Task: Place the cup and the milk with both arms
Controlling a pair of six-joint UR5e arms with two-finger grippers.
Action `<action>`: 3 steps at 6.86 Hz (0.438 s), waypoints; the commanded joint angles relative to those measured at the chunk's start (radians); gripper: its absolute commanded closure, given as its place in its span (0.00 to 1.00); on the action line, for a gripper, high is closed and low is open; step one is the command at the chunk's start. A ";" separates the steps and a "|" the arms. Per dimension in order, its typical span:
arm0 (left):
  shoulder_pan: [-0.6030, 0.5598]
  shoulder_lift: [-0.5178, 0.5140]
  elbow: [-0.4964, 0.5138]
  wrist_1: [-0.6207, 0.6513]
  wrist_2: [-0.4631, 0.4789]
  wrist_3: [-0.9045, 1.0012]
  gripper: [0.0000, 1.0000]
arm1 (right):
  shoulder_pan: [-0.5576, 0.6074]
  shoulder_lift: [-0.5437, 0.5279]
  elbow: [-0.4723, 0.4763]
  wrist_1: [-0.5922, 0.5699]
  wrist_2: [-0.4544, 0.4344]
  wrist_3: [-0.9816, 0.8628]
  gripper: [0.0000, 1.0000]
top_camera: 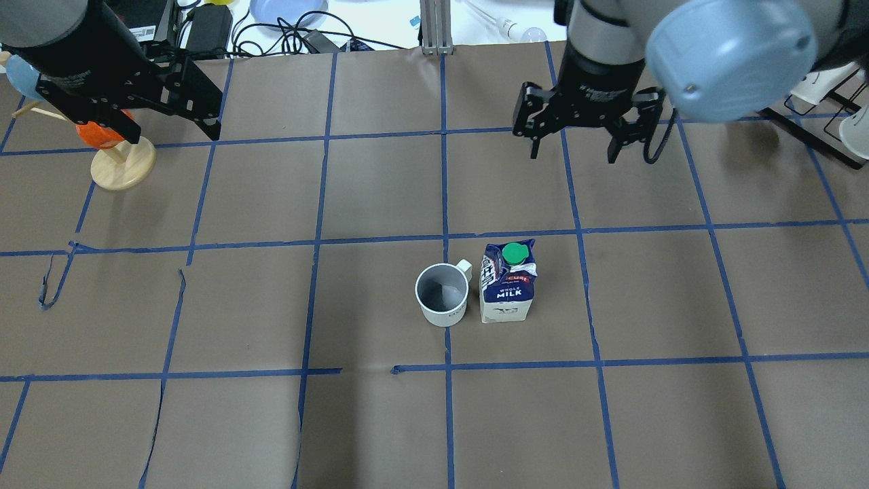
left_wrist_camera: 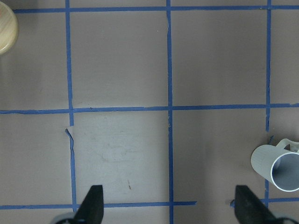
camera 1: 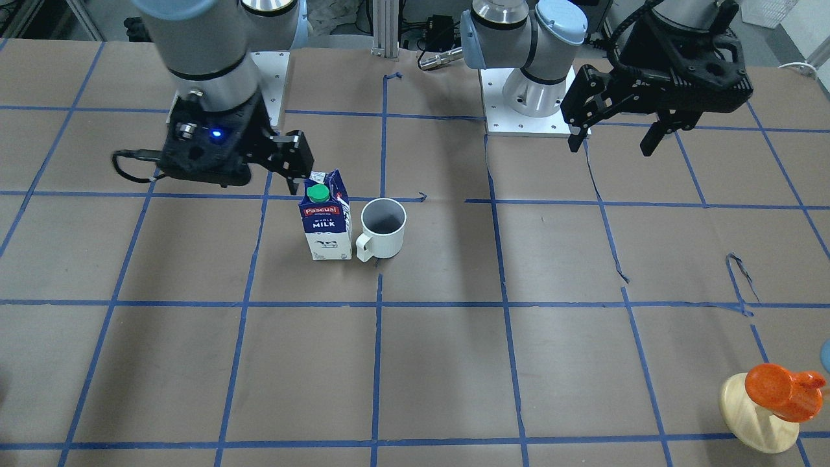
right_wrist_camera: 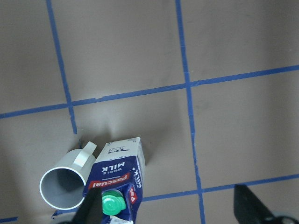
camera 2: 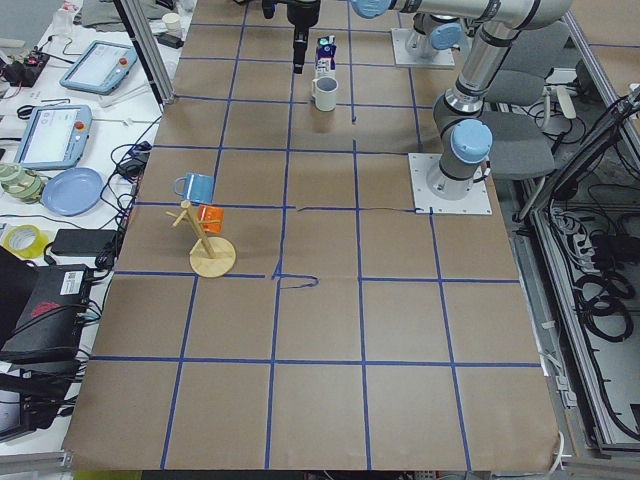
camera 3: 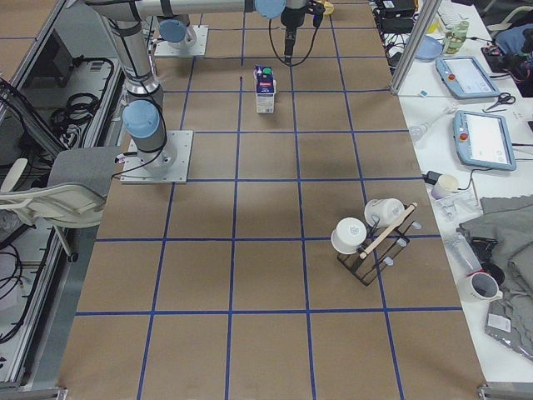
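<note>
The white cup (camera 1: 382, 227) stands upright near the table's middle, its handle towards the milk carton (camera 1: 326, 224), which stands upright close beside it. Both also show in the overhead view, cup (top_camera: 441, 295) and milk (top_camera: 507, 285). My right gripper (top_camera: 574, 146) is open and empty, in the air beyond the milk. Its wrist view shows the milk (right_wrist_camera: 119, 182) and cup (right_wrist_camera: 65, 184) at the lower left. My left gripper (camera 1: 611, 149) is open and empty, high and far from both. In its wrist view the cup (left_wrist_camera: 280, 168) is at the right edge.
An orange cup-like thing on a pale wooden disc (top_camera: 122, 166) stands under the left arm, with a blue mug (camera 2: 195, 186) hung beside it. A black rack with white cups (camera 3: 371, 229) stands at the table's far right end. Blue tape grids the brown paper.
</note>
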 commanded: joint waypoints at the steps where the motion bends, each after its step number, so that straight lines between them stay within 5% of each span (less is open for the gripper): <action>1: -0.002 0.000 0.006 -0.009 0.004 -0.002 0.00 | -0.071 -0.004 -0.047 0.063 0.003 -0.002 0.00; 3: -0.005 -0.002 0.006 -0.003 0.004 -0.002 0.00 | -0.070 -0.002 -0.064 0.035 0.001 -0.001 0.00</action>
